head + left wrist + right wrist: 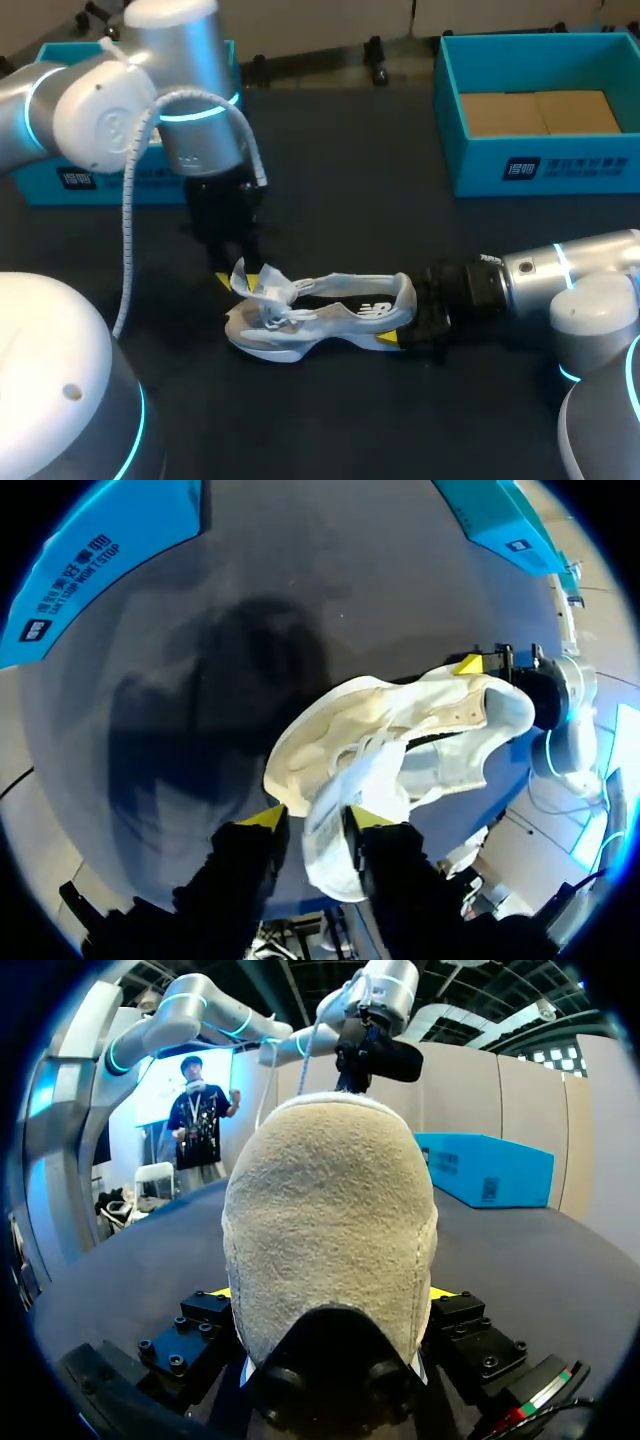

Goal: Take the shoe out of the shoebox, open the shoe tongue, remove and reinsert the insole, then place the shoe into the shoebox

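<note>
Clamping shoe [320,315] heel, right hand [330,1295]

Table [340,150]: dark matte top, spreading wide, far edge running along rear. Soft shadow [240,680] lying across surface near middle. Overhead light falling evenly, giving faint sheen.

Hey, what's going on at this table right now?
The shoe sits upright on the table, outside the open shoebox at the back. The right claw is clamped on its heel, and the left claw is down at the tongue.
</note>
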You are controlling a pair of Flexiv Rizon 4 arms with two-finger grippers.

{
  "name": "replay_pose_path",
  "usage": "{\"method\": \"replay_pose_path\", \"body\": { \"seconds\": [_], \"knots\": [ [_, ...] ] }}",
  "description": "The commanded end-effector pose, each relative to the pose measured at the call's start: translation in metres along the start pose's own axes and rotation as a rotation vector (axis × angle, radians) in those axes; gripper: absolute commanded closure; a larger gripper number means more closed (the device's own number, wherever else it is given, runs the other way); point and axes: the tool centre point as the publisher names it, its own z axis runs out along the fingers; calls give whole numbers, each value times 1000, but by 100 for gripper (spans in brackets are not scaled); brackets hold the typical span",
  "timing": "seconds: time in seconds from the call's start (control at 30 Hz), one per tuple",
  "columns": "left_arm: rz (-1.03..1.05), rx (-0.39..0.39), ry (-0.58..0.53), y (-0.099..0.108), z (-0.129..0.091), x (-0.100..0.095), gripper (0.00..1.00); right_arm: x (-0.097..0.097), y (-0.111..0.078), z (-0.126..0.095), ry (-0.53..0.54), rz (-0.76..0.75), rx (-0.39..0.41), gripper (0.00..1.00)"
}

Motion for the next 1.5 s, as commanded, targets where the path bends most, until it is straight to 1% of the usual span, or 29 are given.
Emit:
{"method": "replay_pose_path", "body": {
  "seconds": [0.03, 0.07, 0.13, 0.23, 0.33, 0.43, 0.53, 0.6, 0.73, 0.87, 0.9, 0.93, 1.0, 1.03, 1.07, 1.23, 1.3, 1.33, 1.37, 1.4, 1.43, 1.5],
  "knots": [
    [20, 37, 63, 12, -10, -10, 51, 1, 0, 2, -1, 0, 4, 100],
    [26, 51, 64, 13, -13, -11, 48, 1, 0, 2, -1, 0, 4, 100],
    [43, 66, 70, 15, -21, -10, 36, 1, 0, 2, -1, 0, 4, 100],
    [71, 87, 89, 19, -38, -4, 33, 1, 0, 2, -1, 0, 4, 100],
    [111, 100, 108, 23, -53, 5, 33, 1, 0, 2, -1, 0, 4, 100],
    [157, 115, 115, 28, -63, 18, 33, 1, 0, 2, -1, 0, 4, 100],
    [191, 138, 102, 29, -69, 34, 35, 1, 0, 2, -1, 0, 4, 100],
    [220, 149, 93, 30, -73, 45, 40, 1, 0, 2, -1, 0, 4, 100],
    [306, 147, 88, 35, -83, 65, 42, 1, 0, 2, -1, 0, 4, 100],
    [426, 108, 79, 42, -91, 81, 44, 1, 0, 2, -1, 0, 4, 100],
    [448, 93, 76, 42, -93, 84, 47, 1, 0, 2, -1, 0, 4, 100],
    [484, 74, 65, 43, -95, 87, 53, 1, 0, 2, -1, 0, 4, 100],
    [546, 50, 46, 44, -97, 92, 70, 1, 0, 2, -1, 0, 4, 100],
    [566, 46, 42, 45, -98, 94, 76, 1, 0, 2, -1, 0, 4, 100],
    [600, 35, 30, 46, -100, 97, 100, 1, 0, 2, -1, 0, 4, 100],
    [736, 31, -16, 53, -106, 106, 100, 1, 0, 2, -1, 0, 4, 100],
    [813, 10, -49, 56, -108, 110, 100, 1, 0, 2, -1, 0, 4, 100],
    [845, -11, -66, 57, -109, 113, 100, 1, 0, 2, -1, 0, 4, 100],
    [886, -52, -94, 56, -110, 114, 100, 1, 0, 2, -1, 0, 4, 100],
    [892, -73, -92, 54, -111, 115, 100, 1, 0, 2, -1, 0, 4, 100],
    [879, -123, -78, 50, -113, 117, 100, 1, 0, 2, -1, 0, 4, 100],
    [879, -123, -78, 50, -113, 117, 100, 1, 0, 2, -1, 0, 4, 100]
  ]
}}
